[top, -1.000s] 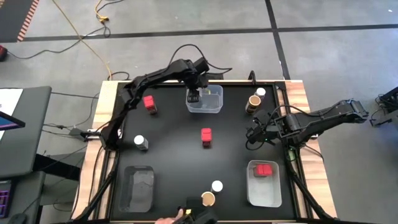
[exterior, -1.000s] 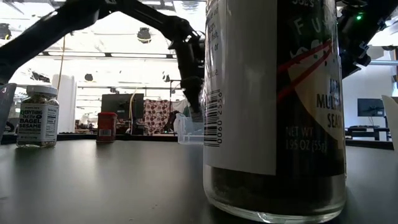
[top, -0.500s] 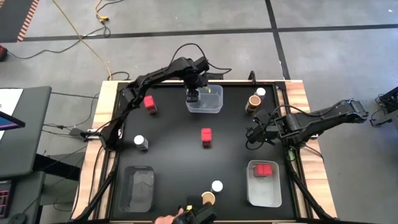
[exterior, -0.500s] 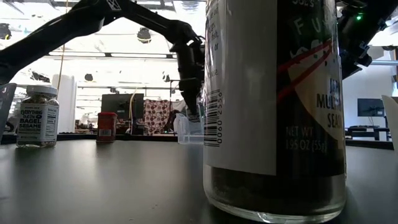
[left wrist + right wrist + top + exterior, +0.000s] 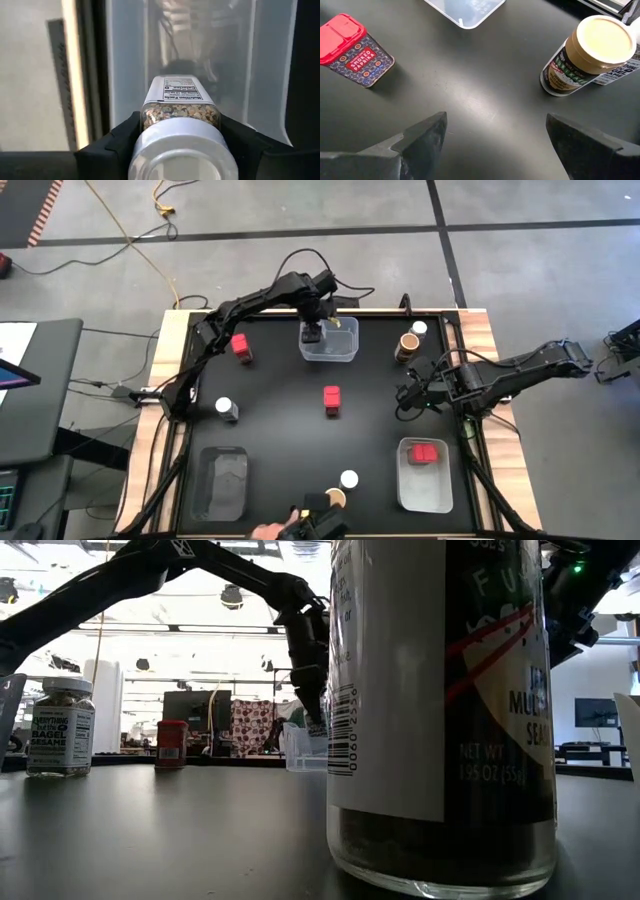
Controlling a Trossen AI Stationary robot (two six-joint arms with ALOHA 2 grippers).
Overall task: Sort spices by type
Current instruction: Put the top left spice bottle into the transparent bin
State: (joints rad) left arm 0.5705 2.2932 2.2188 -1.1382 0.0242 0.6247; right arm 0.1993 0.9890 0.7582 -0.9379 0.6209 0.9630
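My left gripper (image 5: 313, 332) is shut on a clear jar with a white lid (image 5: 181, 125) and hangs over the clear bin (image 5: 340, 348) by the table's far edge. My right gripper (image 5: 408, 395) is open above bare table at the right. It hovers between a red box (image 5: 355, 50) and a tan-lidded jar (image 5: 592, 50), touching neither. Other spices stand upright on the table. They are two red boxes (image 5: 240, 346), three white-lidded jars and two tan-lidded jars (image 5: 335, 498). A further red box (image 5: 427, 452) lies in the lower-right bin. My left gripper pinches the jar between its two fingers (image 5: 120, 142) on the upper body just below the white lid (image 5: 180, 150). The fingers come from above, pointing down. The jar stays upright inside the bin's outline (image 5: 318, 725). Whether its base touches the bin floor, I cannot tell.
An empty clear bin (image 5: 224, 480) sits at the near left, and the lower-right bin (image 5: 440, 495) at the near right. A white-lidded jar (image 5: 419, 329) stands beside the far-right tan-lidded jar. A person's hand (image 5: 265, 532) shows at the near edge. One jar (image 5: 440, 710) fills the low view.
My left gripper has edged slightly toward the table's right over the far bin and has kept its hold on the jar. The person's hand at the near edge has shifted a little.
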